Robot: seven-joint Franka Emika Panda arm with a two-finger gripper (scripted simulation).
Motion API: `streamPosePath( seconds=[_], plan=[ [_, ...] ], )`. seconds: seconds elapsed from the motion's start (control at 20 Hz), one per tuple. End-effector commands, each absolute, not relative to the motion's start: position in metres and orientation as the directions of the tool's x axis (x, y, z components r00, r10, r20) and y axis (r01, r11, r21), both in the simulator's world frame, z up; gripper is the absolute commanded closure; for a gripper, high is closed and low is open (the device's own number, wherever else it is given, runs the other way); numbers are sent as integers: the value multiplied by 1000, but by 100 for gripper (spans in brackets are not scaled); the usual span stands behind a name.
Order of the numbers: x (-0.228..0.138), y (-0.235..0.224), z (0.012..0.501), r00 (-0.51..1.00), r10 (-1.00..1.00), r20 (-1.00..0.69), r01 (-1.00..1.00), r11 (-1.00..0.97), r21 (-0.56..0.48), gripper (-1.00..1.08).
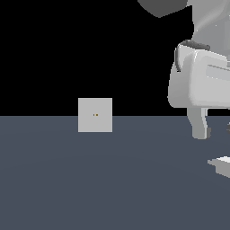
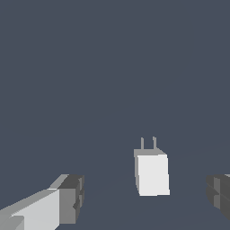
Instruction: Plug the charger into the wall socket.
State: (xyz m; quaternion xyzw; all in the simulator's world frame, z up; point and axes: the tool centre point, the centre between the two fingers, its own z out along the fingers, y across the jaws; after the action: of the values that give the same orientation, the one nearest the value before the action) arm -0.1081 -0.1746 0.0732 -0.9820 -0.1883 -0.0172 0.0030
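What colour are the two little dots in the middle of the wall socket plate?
Orange-yellow, on the light-grey wall socket; they show only in the exterior view.

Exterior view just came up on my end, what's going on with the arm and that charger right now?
The gripper hangs open above the charger, which lies on the dark floor, untouched, between the two fingertips in the wrist view, two thin prongs sticking out of one end. Nothing is grasped yet. In the exterior view the charger is only partly visible at the right edge, and the wall socket stands upright well off to that view's left.
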Motion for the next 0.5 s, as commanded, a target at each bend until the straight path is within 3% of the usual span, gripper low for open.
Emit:
streamPosePath(
  seconds=[0.0,0.45],
  plan=[
    [-111,-183,69,922,386,37,386,-922,1,-92],
    [-114,-198,61,912,409,39,409,-912,0,-92]
  ],
)
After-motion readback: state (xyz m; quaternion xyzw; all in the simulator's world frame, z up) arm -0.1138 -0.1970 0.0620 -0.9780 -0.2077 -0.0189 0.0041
